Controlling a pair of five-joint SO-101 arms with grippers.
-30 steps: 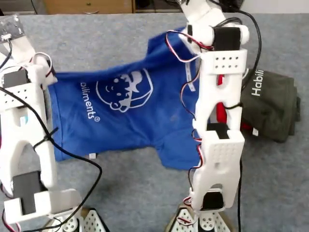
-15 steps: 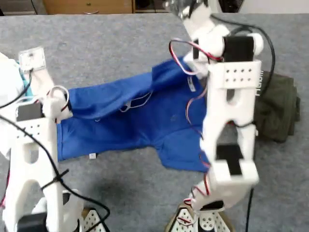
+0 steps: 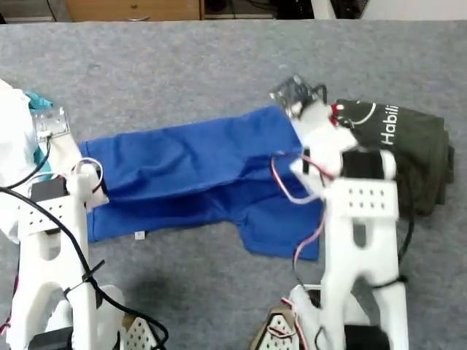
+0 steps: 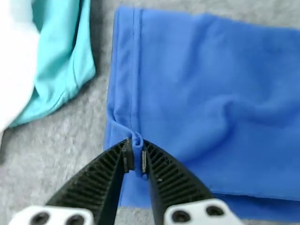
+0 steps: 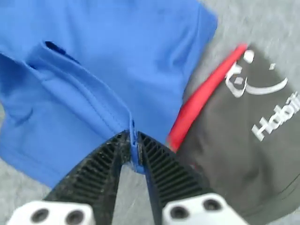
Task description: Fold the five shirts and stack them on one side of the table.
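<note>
A blue shirt (image 3: 190,171) lies across the middle of the grey table, its far half folded toward the near side. My left gripper (image 4: 134,159) is shut on the blue shirt's (image 4: 206,103) hem at its left end (image 3: 91,191). My right gripper (image 5: 133,152) is shut on a seam of the blue shirt (image 5: 103,61) at its right end (image 3: 310,164). A folded dark green shirt (image 3: 405,157) with white print lies at the right, on top of a red one (image 5: 206,103). The dark green shirt (image 5: 243,140) sits just beside my right gripper.
A teal garment (image 4: 61,56) and a white one (image 4: 14,70) lie bunched at the table's left edge (image 3: 14,146). Bare grey table (image 3: 182,65) stretches along the far side. A wooden cabinet (image 3: 131,9) stands beyond the table.
Both arms drew back toward the near side, pulling the shirt's far edge over itself. The printed front is now covered and the shirt lies as a narrower band.
</note>
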